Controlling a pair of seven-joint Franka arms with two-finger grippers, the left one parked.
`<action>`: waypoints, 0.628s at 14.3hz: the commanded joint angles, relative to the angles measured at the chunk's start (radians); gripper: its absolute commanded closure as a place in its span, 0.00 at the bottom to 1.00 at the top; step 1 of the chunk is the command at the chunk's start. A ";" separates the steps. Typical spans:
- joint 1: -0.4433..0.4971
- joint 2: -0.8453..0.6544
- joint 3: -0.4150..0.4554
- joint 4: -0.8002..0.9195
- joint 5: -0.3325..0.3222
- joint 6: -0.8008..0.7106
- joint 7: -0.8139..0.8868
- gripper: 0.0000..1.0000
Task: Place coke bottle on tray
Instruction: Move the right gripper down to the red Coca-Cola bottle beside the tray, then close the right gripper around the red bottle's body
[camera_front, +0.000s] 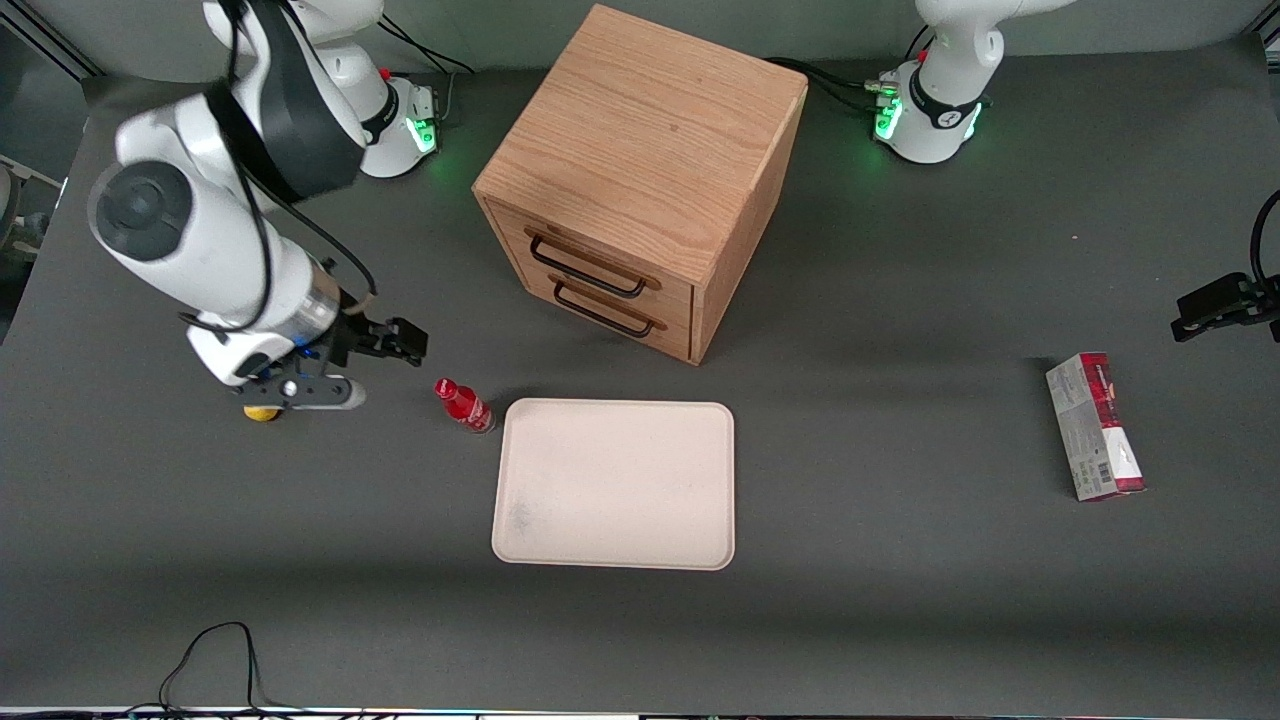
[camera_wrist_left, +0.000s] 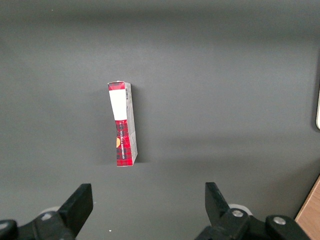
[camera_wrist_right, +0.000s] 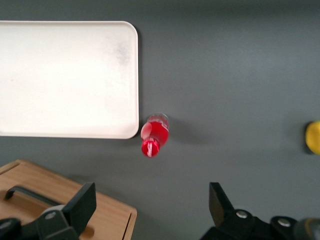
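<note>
A: How is the working arm posing?

B: It is reaching high over the dark grey surface (camera_front: 300, 560) toward its own end, elbow raised, wrist bent downward. Its black two-finger hand (camera_wrist_right: 150, 207) is hovering clear of everything, fingers (camera_wrist_right: 82, 205) spread wide apart, gripping nothing.

A: And the bottle?

B: The tiny red coke bottle with a red cap and clear base (camera_front: 463, 404) is standing on the surface, touching nothing. From the hand it is sitting at about three o'clock in the front view, near it.

A: Where is the tray?

B: The large flat cream-pink rectangular tray with rounded corners (camera_front: 615, 484) is lying just beside the bottle, which is standing at roughly ten o'clock off its corner, outside the low rim.

A: Anything else?

B: A wooden two-drawer cabinet with black handles (camera_front: 640, 180) is standing at twelve o'clock from the tray. A red-and-grey carton box (camera_front: 1095, 427) is lying toward the parked arm's end. A small round yellow object (camera_front: 262, 412) is showing under the wrist.
</note>
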 joint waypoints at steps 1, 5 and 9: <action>-0.005 -0.026 0.013 -0.180 0.010 0.189 0.024 0.00; -0.005 0.017 0.030 -0.305 0.004 0.374 0.044 0.00; 0.004 0.075 0.033 -0.322 -0.002 0.443 0.059 0.00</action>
